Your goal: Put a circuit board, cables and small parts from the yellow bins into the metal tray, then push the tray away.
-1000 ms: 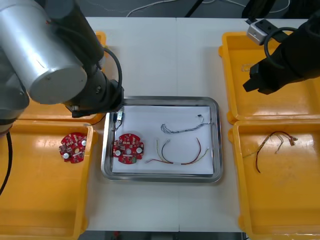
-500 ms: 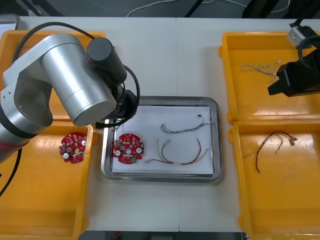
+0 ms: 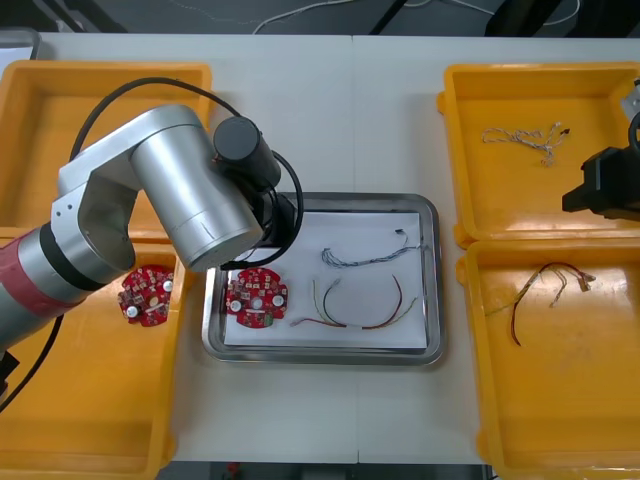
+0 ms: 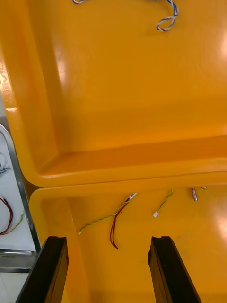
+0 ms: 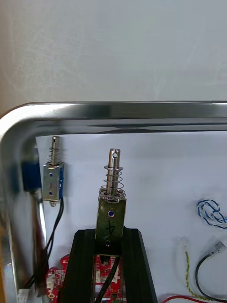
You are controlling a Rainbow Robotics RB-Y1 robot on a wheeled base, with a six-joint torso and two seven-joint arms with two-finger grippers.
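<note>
Left end effector [image 5: 109, 236] is over the tray [image 3: 320, 356], inside its far-left corner. It pinches a small metal part [image 5: 112, 201] between both fingers, spring end toward the tray's far rim. Cannot tell if the part touches the tray floor. A like shape [image 5: 53, 177] at the tray's left wall may be a second part or a reflection; cannot tell. Right end effector [image 4: 106, 241] hangs well right of the tray, over the bins [image 3: 520, 200] on that side, fingers spread with nothing between them.

In the tray:
- board [image 3: 257, 297] at the near-left
- blue-white cable [image 3: 365, 255] mid-tray toward the far side
- red-yellow cable [image 3: 355, 308] on the near side of it

Outside the tray:
- second board [image 3: 146, 295] in the bin just left of the tray
- spare blue-white cable [image 3: 525, 138] in the far bin to the tray's right
- spare red-yellow cable [image 3: 545, 285] in the near bin to the tray's right

Progress, as a judgement: board and two cables are in, and the part is at the drop spot but not released. Left to do: let go of the part, lift the arm clear of the tray, maybe add more parts, then push the tray away. The tray sits between the bins on the surface [image 3: 320, 100], so the push looks not yet done. Late-middle of the task.
</note>
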